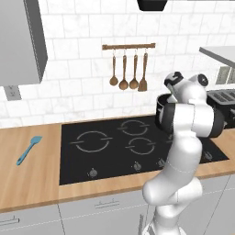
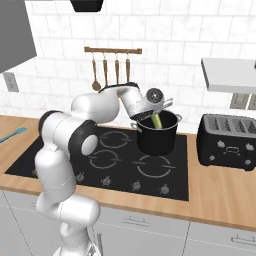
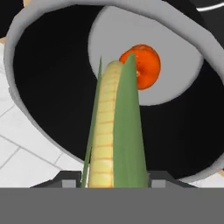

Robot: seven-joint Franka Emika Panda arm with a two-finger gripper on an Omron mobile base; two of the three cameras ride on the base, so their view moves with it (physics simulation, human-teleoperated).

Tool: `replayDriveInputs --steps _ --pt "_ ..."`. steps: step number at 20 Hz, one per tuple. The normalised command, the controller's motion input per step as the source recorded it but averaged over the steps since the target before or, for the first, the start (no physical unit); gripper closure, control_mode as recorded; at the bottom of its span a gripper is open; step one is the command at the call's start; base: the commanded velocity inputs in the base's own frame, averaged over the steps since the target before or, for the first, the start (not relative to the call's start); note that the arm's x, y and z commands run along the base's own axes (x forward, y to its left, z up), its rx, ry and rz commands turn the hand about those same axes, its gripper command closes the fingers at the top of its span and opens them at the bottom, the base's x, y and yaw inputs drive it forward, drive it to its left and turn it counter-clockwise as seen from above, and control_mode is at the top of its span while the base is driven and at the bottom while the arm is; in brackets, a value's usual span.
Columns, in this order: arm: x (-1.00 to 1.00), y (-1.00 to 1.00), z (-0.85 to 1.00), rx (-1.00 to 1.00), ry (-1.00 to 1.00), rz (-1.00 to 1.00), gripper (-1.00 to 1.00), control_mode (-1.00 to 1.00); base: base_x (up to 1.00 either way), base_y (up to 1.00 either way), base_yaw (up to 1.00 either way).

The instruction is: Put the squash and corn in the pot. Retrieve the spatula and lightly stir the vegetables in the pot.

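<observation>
Corn (image 3: pixel 113 131): clenched lengthwise in claw (image 2: pixel 159 116), tip hanging over open pot (image 2: pixel 158 134) on hob; squash (image 3: pixel 142 65) already on pot floor. Risk: long ear could catch silvery rim or drop end-first and tip out if let go off-centre. Spatula (image 1: pixel 28 149): far off on counter (image 1: pixel 27 179), untouched

My two base cams sit behind the arm (image 1: pixel 183 151), left and right, looking forward and down over the bench (image 1: pixel 32 170). Both share the hob (image 1: pixel 114 147), the pot (image 2: pixel 157 134), the wall rack (image 2: pixel 112 50) and toaster (image 2: pixel 227 141). Hand cam looks close, straight down the corn (image 3: pixel 113 131) into the pot's mouth.
</observation>
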Motion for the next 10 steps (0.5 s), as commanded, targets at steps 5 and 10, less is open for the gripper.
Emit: replayDriveInputs --steps 5,10 --pt "-0.01 -0.26 -0.08 0.00 0.01 -0.08 -1.00 -1.00 0.00 0.00 0.00" --pt "-0.19 -0.01 0.52 0.00 -0.02 -0.06 -1.00 -1.00 0.00 0.00 0.00"
